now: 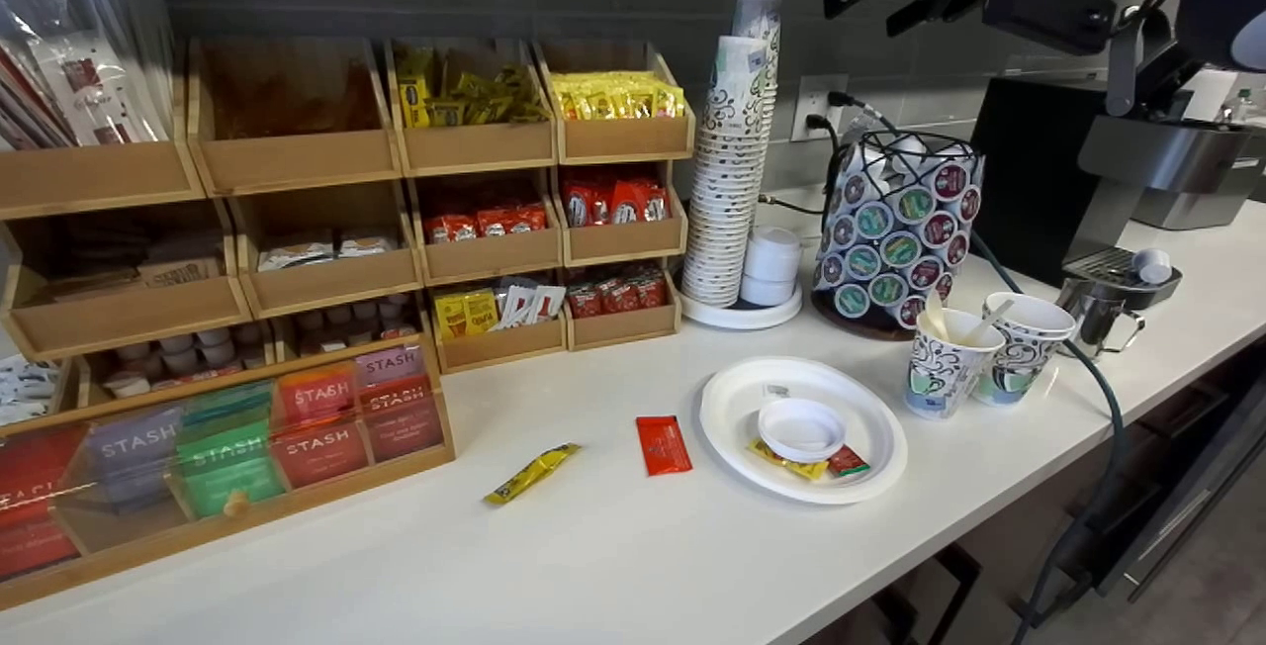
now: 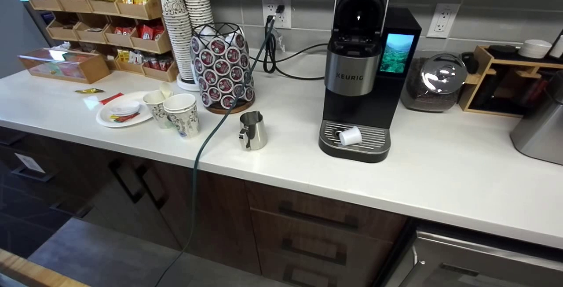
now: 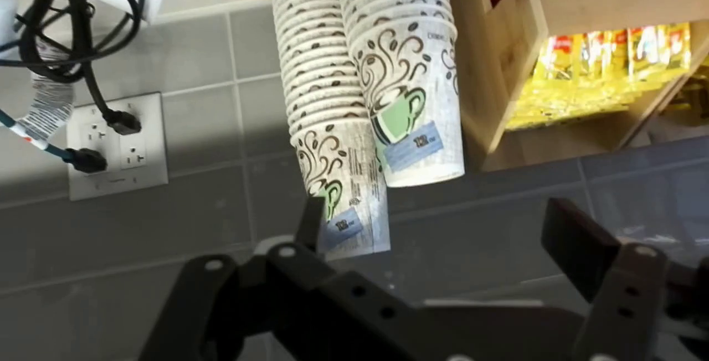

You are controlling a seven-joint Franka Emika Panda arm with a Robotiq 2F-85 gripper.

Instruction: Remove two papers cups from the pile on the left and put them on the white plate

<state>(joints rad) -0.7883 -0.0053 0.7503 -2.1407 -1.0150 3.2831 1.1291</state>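
Two columns of nested paper cups stand on a round white stand by the wall. The pile, the shorter column [image 1: 727, 180], also shows in an exterior view [image 2: 178, 27] and the wrist view [image 3: 424, 101]. Its top cup has swirls and a green mug print. The two paper cups cannot be told apart inside it. The white plate [image 1: 727, 422] lies on the counter with a small white bowl and packets on it; it also shows in an exterior view [image 2: 104, 117]. My gripper [image 1: 865, 17] is open and empty, right of the column tops; in the wrist view [image 3: 435, 211] its left finger overlaps the taller column.
The taller column [image 3: 321, 73] stands beside the pile. A wire capsule basket [image 1: 895, 230] stands close to the stand. Wooden packet bins [image 1: 623, 140] flank the columns. Two loose patterned cups [image 1: 949, 368] [image 1: 1024, 338] stand beside the plate. A green cord [image 2: 211, 133] crosses the counter.
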